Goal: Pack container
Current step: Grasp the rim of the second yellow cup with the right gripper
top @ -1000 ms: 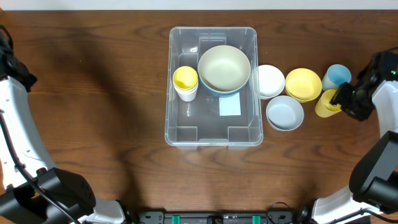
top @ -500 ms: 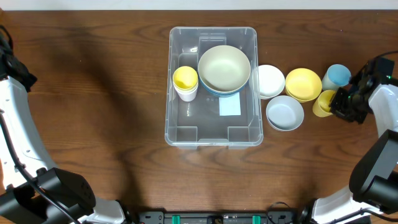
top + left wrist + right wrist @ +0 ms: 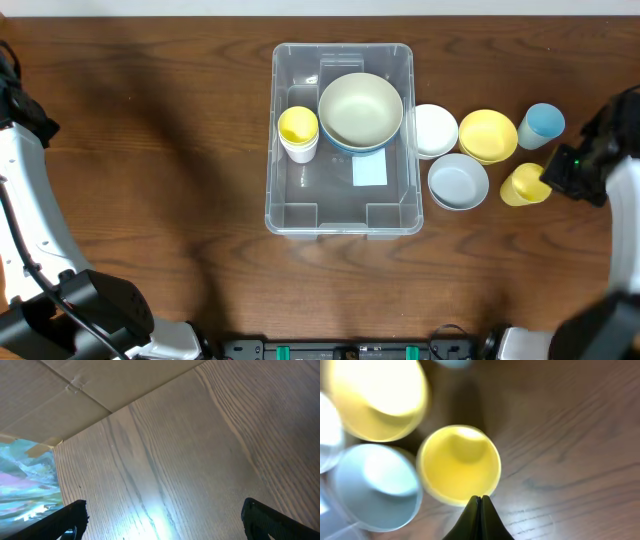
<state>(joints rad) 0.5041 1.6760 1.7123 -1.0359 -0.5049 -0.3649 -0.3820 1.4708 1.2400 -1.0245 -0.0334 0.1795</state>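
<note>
The container (image 3: 272, 190), a clear rectangular bin with a light blue label (image 3: 369, 170) on its bottom, stands mid-table. It holds a beige bowl (image 3: 361, 108) stacked on a blue one, and a yellow cup nested in a white cup (image 3: 298, 127). To its right, a yellow cup (image 3: 522, 186) (image 3: 457, 462) sits upright with its mouth showing. My right gripper (image 3: 548, 180) (image 3: 480, 497) is shut, its tips pressed together at this cup's near rim. My left gripper (image 3: 162, 510) hangs wide open over bare wood, nothing between its fingers.
Right of the bin lie a white bowl (image 3: 434, 130), a yellow bowl (image 3: 488, 135) (image 3: 375, 400), a blue-grey bowl (image 3: 458, 181) (image 3: 372, 485) and a light blue cup (image 3: 541, 123). Cardboard and the table's edge show in the left wrist view.
My right gripper closed at the yellow cup's rim, and the cup shifted toward the table's front with it. The left arm and the bin's contents stayed still.
</note>
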